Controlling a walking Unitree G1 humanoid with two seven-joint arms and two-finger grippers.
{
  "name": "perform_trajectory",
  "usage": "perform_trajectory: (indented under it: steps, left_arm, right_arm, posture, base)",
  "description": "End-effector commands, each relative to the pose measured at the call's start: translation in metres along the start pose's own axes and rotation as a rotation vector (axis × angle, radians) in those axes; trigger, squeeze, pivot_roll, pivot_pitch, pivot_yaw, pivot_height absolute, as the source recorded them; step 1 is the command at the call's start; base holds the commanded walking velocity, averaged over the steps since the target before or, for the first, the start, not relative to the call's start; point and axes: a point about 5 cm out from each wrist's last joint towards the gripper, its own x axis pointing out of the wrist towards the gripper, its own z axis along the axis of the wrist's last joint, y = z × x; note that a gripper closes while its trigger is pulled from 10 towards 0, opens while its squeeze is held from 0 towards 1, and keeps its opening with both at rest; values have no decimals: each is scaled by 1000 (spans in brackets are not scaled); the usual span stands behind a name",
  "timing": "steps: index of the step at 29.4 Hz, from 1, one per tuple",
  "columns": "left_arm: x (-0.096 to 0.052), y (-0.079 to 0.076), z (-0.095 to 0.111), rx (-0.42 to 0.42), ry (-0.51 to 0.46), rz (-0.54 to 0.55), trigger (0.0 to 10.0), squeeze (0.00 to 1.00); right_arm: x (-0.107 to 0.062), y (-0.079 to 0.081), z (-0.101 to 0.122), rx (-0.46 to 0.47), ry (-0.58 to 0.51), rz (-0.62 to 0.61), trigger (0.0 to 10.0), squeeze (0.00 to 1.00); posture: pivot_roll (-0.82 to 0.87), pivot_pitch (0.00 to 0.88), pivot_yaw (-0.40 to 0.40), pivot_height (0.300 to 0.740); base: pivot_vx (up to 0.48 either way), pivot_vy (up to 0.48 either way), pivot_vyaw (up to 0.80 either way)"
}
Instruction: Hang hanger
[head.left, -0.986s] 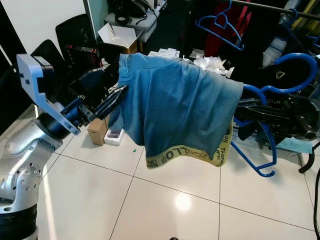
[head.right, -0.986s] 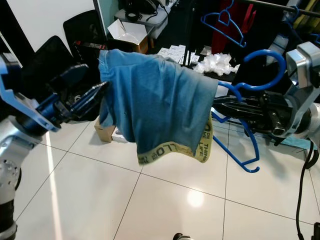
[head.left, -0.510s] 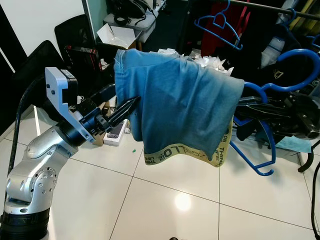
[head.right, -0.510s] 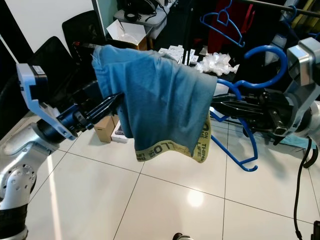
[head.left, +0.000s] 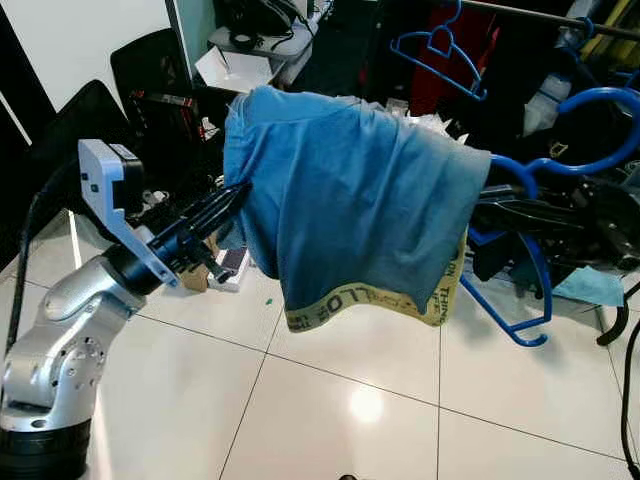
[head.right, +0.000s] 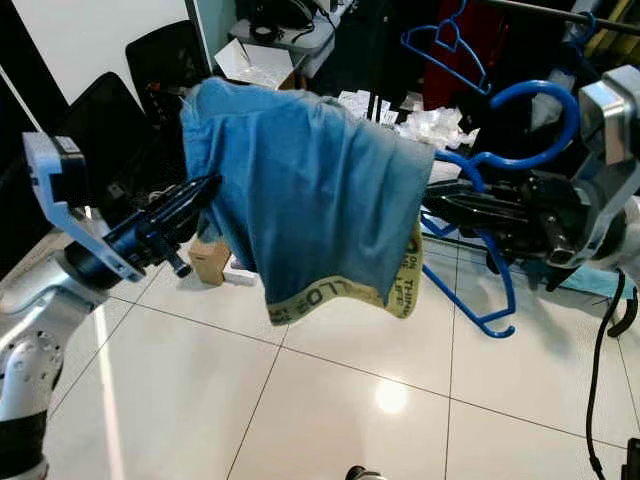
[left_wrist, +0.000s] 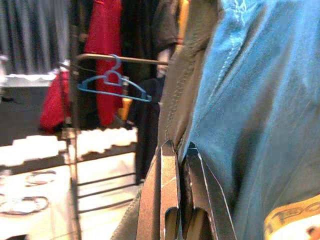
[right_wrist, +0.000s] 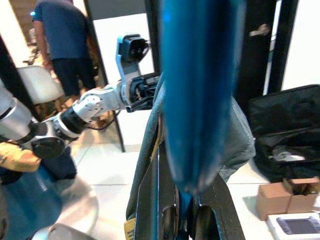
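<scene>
The right gripper grips the hanger bearing a shirt; the left gripper, fingers closed, touches the shirt's edge.

— Where does the shirt sit relative to the grippers?
— It hangs over the hanger, between the two. The left gripper is at its left edge, fingertips against the cloth; the right gripper is to its right, closed on the hanger, whose hook rises above that gripper.
— Beyond the grippers?
— A rail with a second hanger lies behind the shirt. A cardboard box stands on the floor below the left gripper.
</scene>
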Motion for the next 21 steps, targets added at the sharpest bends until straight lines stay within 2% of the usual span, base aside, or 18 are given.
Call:
perform_trajectory:
  steps: [1,16,21]
  left_arm:
    - [-7,9,4,15,-5,29,0,0]
    - [-16,21,11,30,-18,68,0,0]
    - [-19,28,17,47,-46,111,0,0]
  right_arm:
    - [-5,1,9,-42,-22,-24,10000,0]
    - [-14,0,11,-36,-50,-85,10000,0]
    - [-15,-1,2,-6,-43,-103,10000,0]
  posture:
    - [-40,151,-25,740]
    - [-43,149,-27,740]
    - [-38,150,-30,740]
  base:
    - [0,0,0]
    - [0,0,0]
    - [0,0,0]
